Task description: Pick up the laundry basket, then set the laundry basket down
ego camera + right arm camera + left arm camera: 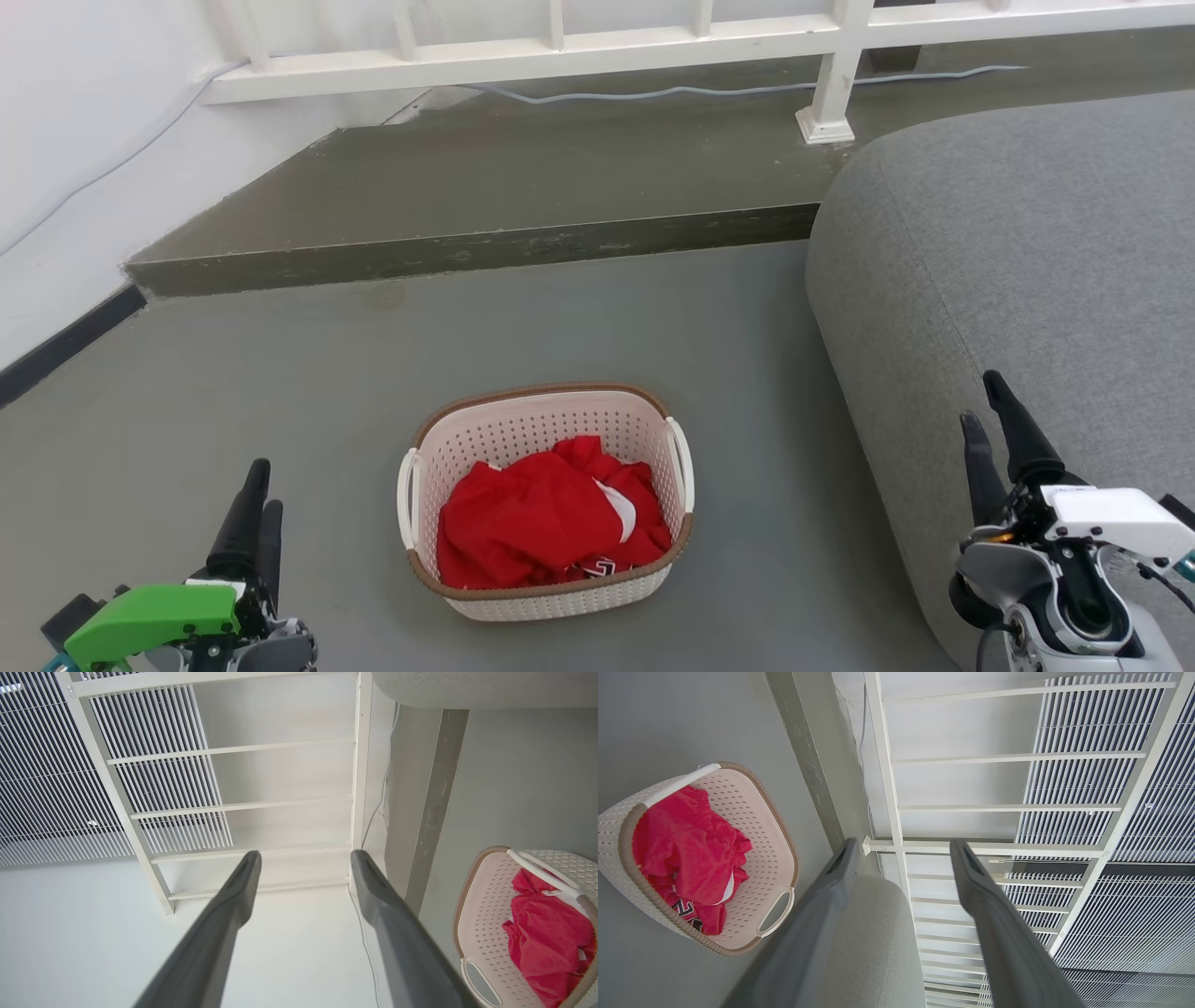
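Nearest to us are the two sets of jaws. We read the left jaws as spread, with a clear gap between the two dark fingers and nothing held. The right jaws are spread likewise and also hold nothing (the head view foreshortens the left pair, so we take this reading from the wrist views).

In the head view, the left jaws hang over the bare floor at lower left. The right jaws sit at lower right, in front of the rounded edge of a grey upholstered seat. Both pairs point forward, not at the load. We judge this to be a ready posture: one pair stands on each side, matching the left handle and the right handle, which suggests a two-armed lift is intended.

The laundry basket stands upright on the floor, between the two pairs and slightly ahead of them, well apart from both. Neither pair touches it. Red clothing lies heaped inside, below the brown rim. The left wrist view places the basket off to that view's left. The right wrist view places it at that view's lower right edge.

Beyond the basket, a raised step crosses the floor, with a white railing behind it.

We judge the pick-up not yet begun. Each arm must first swing inward and down to its handle.
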Tool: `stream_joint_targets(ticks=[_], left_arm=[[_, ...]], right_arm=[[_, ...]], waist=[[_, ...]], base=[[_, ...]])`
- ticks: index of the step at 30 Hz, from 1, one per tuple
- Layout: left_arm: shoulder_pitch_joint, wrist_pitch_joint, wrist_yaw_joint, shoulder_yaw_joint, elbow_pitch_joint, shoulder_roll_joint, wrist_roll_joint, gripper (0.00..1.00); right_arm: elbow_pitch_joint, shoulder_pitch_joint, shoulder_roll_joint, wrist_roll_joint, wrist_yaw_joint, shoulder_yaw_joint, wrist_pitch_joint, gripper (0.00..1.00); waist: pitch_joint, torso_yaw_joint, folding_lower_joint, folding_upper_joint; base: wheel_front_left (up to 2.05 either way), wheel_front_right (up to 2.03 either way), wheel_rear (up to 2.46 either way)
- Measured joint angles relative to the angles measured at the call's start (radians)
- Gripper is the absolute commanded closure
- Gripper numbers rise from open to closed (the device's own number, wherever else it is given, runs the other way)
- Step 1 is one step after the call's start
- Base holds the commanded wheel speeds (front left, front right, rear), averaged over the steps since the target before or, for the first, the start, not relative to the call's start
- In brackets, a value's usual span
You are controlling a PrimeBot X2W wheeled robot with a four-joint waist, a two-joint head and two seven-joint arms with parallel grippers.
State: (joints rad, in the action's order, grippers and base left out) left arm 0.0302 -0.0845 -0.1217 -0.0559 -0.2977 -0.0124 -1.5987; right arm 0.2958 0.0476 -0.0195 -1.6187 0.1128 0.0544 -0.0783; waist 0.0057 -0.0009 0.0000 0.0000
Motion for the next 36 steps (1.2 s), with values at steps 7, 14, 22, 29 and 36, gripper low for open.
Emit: stream_joint_targets(ticks=[7, 14, 22, 29, 36], left_arm=[[0.001, 0.036, 0.0, 0.022, 0.02, -0.001, 0.006, 0.0], [0.002, 0.063, 0.0, 0.037, 0.04, -0.013, 0.064, 0.0], [0.002, 0.096, 0.0, 0.06, 0.049, -0.038, 0.134, 0.0], [0.007, 0.121, 0.0, 0.083, 0.055, -0.059, 0.231, 0.0], [0.015, 0.148, 0.0, 0.091, 0.069, -0.075, 0.353, 0.0]], right_arm=[[-0.017, 0.01, -0.005, 0.038, 0.0, -0.049, 0.03, 0.0], [-0.03, 0.031, -0.017, 0.087, 0.0, -0.1, 0.055, 0.0], [-0.033, 0.049, -0.033, 0.139, 0.0, -0.151, 0.088, 0.0], [-0.037, 0.071, -0.051, 0.208, 0.001, -0.204, 0.12, 0.0], [-0.036, 0.094, -0.08, 0.3, 0.001, -0.254, 0.149, 0.0]], waist=[[0.001, -0.001, 0.0, 0.0], [0.003, -0.002, 0.0, 0.0], [0.004, -0.004, 0.0, 0.0], [0.008, -0.005, 0.0, 0.0], [0.013, -0.006, 0.0, 0.0]], base=[[0.0, 0.0, 0.0], [0.0, 0.0, 0.0], [0.0, 0.0, 0.0], [0.0, 0.0, 0.0], [0.0, 0.0, 0.0]])
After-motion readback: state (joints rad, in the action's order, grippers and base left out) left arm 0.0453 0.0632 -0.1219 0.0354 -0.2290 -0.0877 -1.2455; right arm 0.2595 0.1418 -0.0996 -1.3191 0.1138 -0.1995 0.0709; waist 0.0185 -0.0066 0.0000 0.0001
